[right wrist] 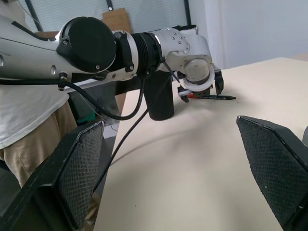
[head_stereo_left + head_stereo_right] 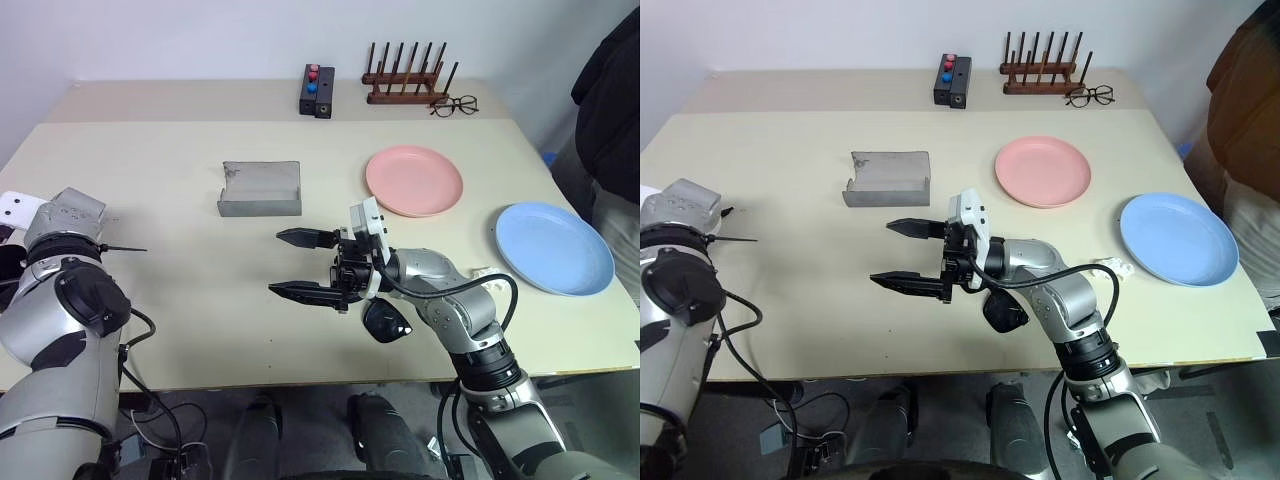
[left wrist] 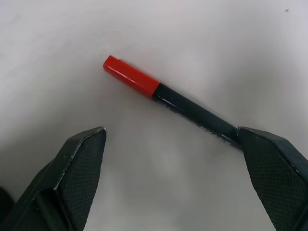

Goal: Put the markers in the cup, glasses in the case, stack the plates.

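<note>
The red-capped marker (image 3: 168,98) is framed by the released left gripper (image 3: 178,159); the right gripper (image 2: 296,263), mid-frame, is spread wide, empty.

Case (image 2: 260,189) left of plates (image 2: 414,180); glasses (image 2: 385,320) in front; marker (image 3: 169,98) far left.

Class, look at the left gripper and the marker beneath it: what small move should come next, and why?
Probably lower the left gripper and shut it on the red-capped marker. Its fingers stand open above the marker, which lies flat on the table between them, not yet held. The cup stands close by.
</note>
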You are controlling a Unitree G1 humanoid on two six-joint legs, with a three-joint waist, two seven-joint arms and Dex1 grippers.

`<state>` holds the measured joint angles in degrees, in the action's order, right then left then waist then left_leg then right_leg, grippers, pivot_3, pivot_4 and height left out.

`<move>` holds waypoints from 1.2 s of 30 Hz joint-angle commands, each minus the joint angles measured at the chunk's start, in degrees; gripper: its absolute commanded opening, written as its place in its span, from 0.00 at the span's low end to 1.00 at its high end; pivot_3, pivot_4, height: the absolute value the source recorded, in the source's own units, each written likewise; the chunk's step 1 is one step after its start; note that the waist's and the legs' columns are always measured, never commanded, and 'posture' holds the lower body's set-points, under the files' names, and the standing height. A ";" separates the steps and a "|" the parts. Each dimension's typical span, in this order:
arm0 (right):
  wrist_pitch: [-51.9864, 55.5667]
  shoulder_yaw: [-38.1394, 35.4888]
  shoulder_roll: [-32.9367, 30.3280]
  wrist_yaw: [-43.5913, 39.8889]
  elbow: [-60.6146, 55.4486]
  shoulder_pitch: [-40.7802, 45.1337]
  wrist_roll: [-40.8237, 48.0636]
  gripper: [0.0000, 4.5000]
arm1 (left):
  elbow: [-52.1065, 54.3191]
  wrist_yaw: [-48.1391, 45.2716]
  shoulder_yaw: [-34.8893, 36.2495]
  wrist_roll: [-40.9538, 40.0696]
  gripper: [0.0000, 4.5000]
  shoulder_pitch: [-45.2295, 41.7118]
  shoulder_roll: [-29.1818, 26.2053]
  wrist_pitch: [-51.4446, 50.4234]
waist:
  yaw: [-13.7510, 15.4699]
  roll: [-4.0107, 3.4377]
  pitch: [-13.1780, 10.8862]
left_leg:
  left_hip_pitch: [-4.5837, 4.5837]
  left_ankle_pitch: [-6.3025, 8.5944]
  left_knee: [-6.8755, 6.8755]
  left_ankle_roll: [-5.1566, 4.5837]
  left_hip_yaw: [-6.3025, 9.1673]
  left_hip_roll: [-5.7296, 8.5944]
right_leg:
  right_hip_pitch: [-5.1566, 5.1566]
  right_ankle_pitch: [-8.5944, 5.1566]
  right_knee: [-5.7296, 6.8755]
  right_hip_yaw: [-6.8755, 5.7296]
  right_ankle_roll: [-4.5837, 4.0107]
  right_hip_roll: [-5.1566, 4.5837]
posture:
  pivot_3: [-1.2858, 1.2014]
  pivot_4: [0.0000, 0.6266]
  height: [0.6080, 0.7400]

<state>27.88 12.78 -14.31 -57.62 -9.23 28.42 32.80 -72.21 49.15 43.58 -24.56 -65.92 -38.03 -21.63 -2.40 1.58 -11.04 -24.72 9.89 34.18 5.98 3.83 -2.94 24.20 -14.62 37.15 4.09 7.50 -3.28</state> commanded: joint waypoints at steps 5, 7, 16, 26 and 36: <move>-0.30 -0.60 0.39 0.24 -0.79 0.15 0.58 1.00 | -0.87 -1.08 -1.11 -0.24 0.99 -0.59 0.48 -3.00 | 0.03 0.00 0.00 | 0.32 0.00 -0.05 0.02 -0.01 0.00 | -0.32 -0.01 -0.03 0.00 0.00 0.00 | 0.52 0.24 1.00; -0.24 -0.62 0.39 0.28 -0.79 0.14 0.61 1.00 | -0.56 -2.30 -2.23 0.59 0.99 -0.63 0.63 -2.29 | 0.07 0.00 0.00 | 0.34 0.00 -0.05 0.02 -0.01 0.00 | -0.33 -0.01 -0.04 0.00 0.00 0.00 | 0.52 0.24 1.00; -0.37 -0.54 0.33 0.23 -0.83 0.04 0.58 1.00 | 0.93 -9.63 -6.65 2.74 0.99 -1.02 1.78 1.42 | 0.02 0.01 -0.01 | 0.32 0.00 -0.05 0.03 -0.01 0.00 | -0.33 -0.01 -0.06 0.00 0.00 0.00 | 0.52 0.24 1.00; -0.86 -0.27 0.57 0.24 -0.50 -0.07 0.12 1.00 | -1.50 -8.48 -5.31 1.24 0.99 -1.08 0.37 2.87 | 0.01 0.01 -0.01 | 0.31 0.00 -0.07 0.03 -0.01 0.00 | -0.32 -0.01 -0.08 0.00 0.00 0.00 | 0.52 0.24 1.00; -0.93 -0.44 0.19 0.32 -0.95 -0.56 -0.07 1.00 | -2.79 -10.19 -5.98 1.94 0.99 -1.31 -0.59 3.65 | 0.03 0.02 -0.01 | 0.31 0.00 -0.07 0.03 -0.01 0.00 | -0.32 -0.01 -0.09 0.00 0.00 0.00 | 0.52 0.24 1.00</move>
<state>27.79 12.79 -14.21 -57.30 -8.78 27.93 32.38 -75.34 38.92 37.81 -23.09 -66.04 -37.29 -19.10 -2.37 1.59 -11.05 -24.42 9.89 34.11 6.01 3.82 -2.94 23.88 -14.63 37.06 4.09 7.50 -3.28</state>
